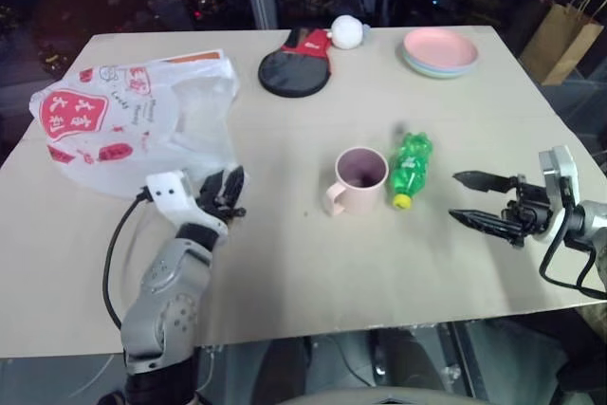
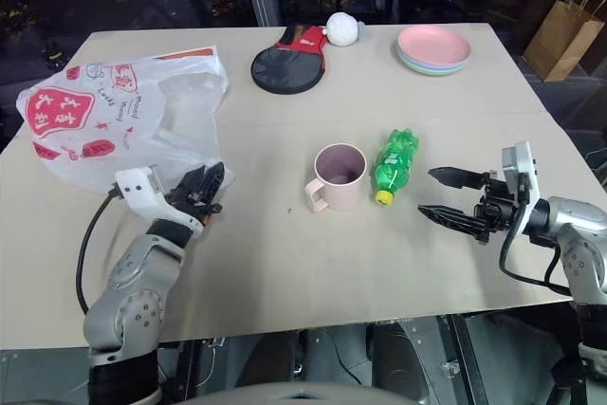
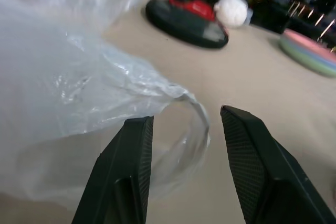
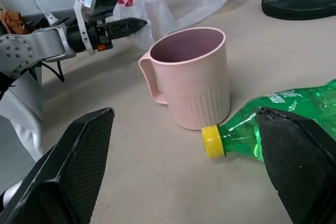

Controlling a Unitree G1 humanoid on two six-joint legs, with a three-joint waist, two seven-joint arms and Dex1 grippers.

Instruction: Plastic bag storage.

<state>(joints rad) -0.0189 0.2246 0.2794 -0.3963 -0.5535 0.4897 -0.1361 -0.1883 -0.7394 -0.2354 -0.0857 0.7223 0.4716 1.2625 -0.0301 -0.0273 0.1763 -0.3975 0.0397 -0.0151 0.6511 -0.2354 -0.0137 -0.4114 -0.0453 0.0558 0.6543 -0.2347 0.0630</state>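
Observation:
The plastic bag (image 1: pixel 123 120), translucent white with red prints, lies crumpled on the left part of the table (image 1: pixel 285 263). My left gripper (image 1: pixel 228 193) is open just at the bag's near right edge, pointing away from me. In the left wrist view a clear handle loop (image 3: pixel 195 116) of the bag lies on the table just beyond and between the two open fingers (image 3: pixel 131 150), with nothing held. My right gripper (image 1: pixel 469 198) hovers open over the table's right side, pointing left toward the bottle, and is empty.
A pink mug (image 1: pixel 358 177) and a lying green bottle (image 1: pixel 410 168) sit mid-table between the grippers. At the back are a black-and-red paddle (image 1: pixel 296 62), a white ball (image 1: pixel 348 31) and stacked plates (image 1: pixel 439 50). A brown paper bag (image 1: pixel 566 35) stands beyond the table's right corner.

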